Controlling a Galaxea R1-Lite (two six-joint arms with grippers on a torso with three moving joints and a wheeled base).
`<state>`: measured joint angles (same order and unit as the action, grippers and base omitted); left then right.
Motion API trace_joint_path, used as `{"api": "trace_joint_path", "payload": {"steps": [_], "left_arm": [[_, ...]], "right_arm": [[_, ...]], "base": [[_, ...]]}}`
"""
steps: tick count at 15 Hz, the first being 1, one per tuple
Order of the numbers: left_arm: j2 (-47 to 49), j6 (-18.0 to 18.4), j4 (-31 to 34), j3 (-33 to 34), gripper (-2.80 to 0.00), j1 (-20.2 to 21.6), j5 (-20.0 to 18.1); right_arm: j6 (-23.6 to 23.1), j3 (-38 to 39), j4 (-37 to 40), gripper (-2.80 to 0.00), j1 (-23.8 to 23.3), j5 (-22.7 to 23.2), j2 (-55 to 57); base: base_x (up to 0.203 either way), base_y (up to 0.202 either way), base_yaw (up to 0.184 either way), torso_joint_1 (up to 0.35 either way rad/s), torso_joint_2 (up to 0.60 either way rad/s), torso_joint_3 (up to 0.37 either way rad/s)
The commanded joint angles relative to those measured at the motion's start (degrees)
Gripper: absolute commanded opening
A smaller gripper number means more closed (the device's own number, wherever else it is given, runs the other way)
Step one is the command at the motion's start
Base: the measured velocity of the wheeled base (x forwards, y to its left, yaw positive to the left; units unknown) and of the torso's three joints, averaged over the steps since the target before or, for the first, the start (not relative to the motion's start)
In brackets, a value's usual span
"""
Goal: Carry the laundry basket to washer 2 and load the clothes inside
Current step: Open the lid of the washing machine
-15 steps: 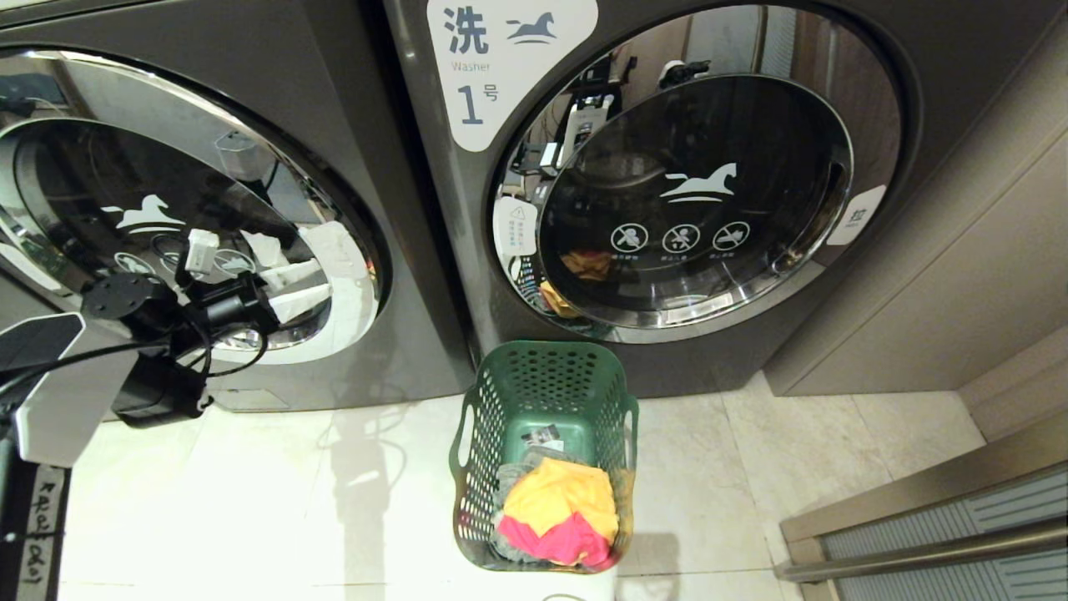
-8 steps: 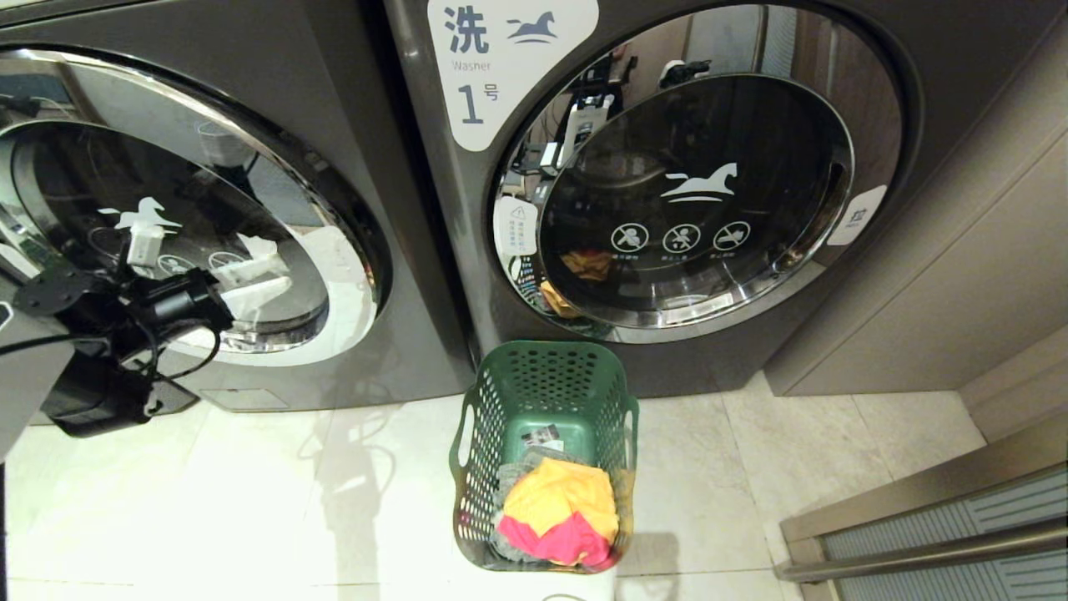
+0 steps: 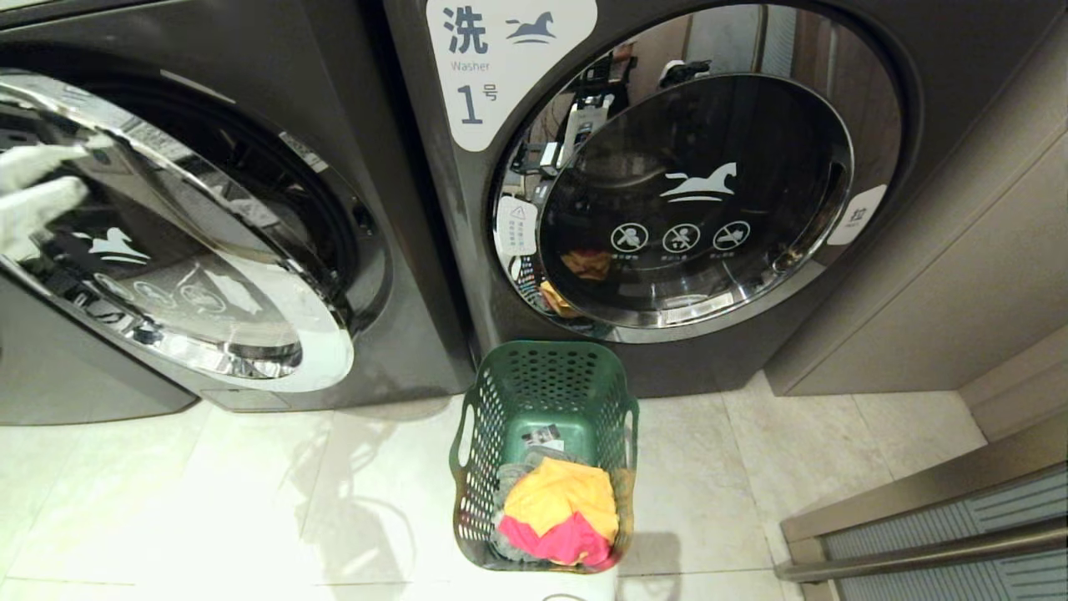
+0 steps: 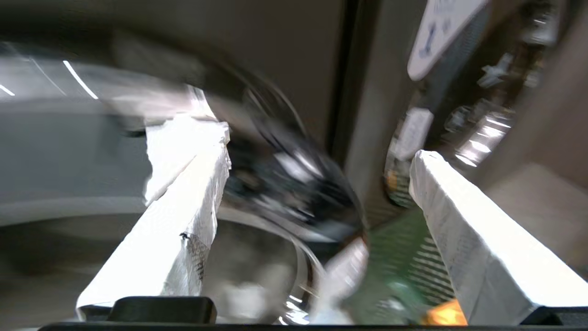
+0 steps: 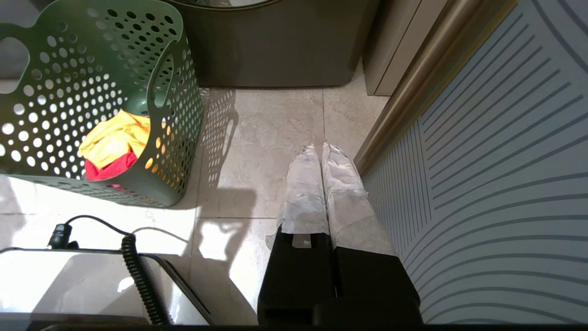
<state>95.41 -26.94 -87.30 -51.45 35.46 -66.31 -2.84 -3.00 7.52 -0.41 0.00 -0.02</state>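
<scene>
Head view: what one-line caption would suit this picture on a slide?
Green laundry basket of yellow and pink clothes on the tile floor before washer 1; the neighbouring washer's door stands ajar, left gripper at its edge.

laundry basket (image 3: 542,455) before (perhaps between) washers (image 3: 667,192)

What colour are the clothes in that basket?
Yellow on top, pink-red beneath, in the green basket. The clothes show best in the head view.
</scene>
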Motion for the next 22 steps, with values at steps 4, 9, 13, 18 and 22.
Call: {"api": "trace_joint_path", "payload": {"steps": [4, 9, 13, 18, 22], "left_arm": [[-32.5, -7.9, 2.4, 5.3, 0.0, 20.3, 9.0], [-40.8, -11.6, 17.7, 3.9, -2.8, 23.0, 13.0], [-44.8, -9.9, 46.4, 3.4, -2.8, 17.4, 13.9], [-48.8, 12.8, 88.2, 5.9, -2.8, -8.8, 31.1], [-57.1, 29.1, 93.7, 21.0, -2.8, -28.2, 48.8]], "right_arm": [[-0.1, 0.0, 0.0, -2.8, 0.0, 0.0, 0.0], [-0.1, 0.0, 0.0, -2.8, 0.0, 0.0, 0.0], [-0.1, 0.0, 0.0, -2.8, 0.0, 0.0, 0.0], [-0.1, 0.0, 0.0, -2.8, 0.0, 0.0, 0.0], [-0.1, 0.0, 0.0, -2.8, 0.0, 0.0, 0.0]], "base": [[0.0, 0.0, 0.0, 0.0, 0.0, 0.0], [0.0, 0.0, 0.0, 0.0, 0.0, 0.0], [0.0, 0.0, 0.0, 0.0, 0.0, 0.0], [0.0, 0.0, 0.0, 0.0, 0.0, 0.0], [0.0, 0.0, 0.0, 0.0, 0.0, 0.0]]}}
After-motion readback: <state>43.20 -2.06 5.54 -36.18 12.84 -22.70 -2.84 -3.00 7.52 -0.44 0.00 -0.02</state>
